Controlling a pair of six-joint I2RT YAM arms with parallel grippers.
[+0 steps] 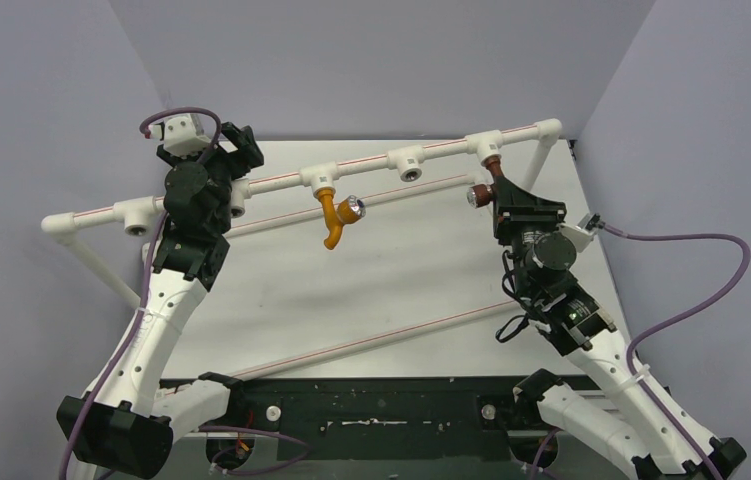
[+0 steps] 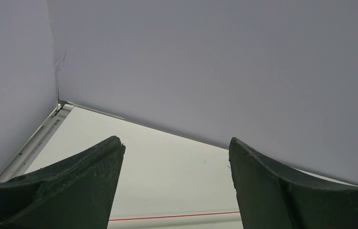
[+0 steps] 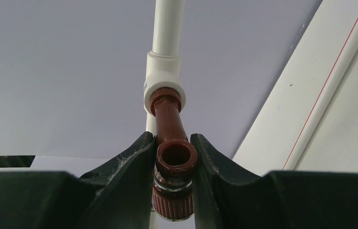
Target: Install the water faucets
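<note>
An orange-yellow water faucet (image 1: 332, 215) with a silver knob hangs from a T socket (image 1: 318, 177) on the white pipe frame (image 1: 371, 163), spout down. The dark red-brown faucet (image 1: 493, 177) sits with its stem in the right T socket (image 1: 482, 146); in the right wrist view its stem (image 3: 169, 121) enters the white socket (image 3: 163, 78). My right gripper (image 3: 174, 164) is shut on this red-brown faucet, fingers on both sides of its body. My left gripper (image 2: 177, 157) is open and holds nothing, up at the rear left over the frame (image 1: 236, 150).
The frame has further T sockets at the left (image 1: 138, 215) and middle (image 1: 408, 160), and a lower red-striped rail (image 1: 371, 340) crossing the white table (image 1: 411, 280). Grey walls close in the back and both sides. Purple cables trail from both arms.
</note>
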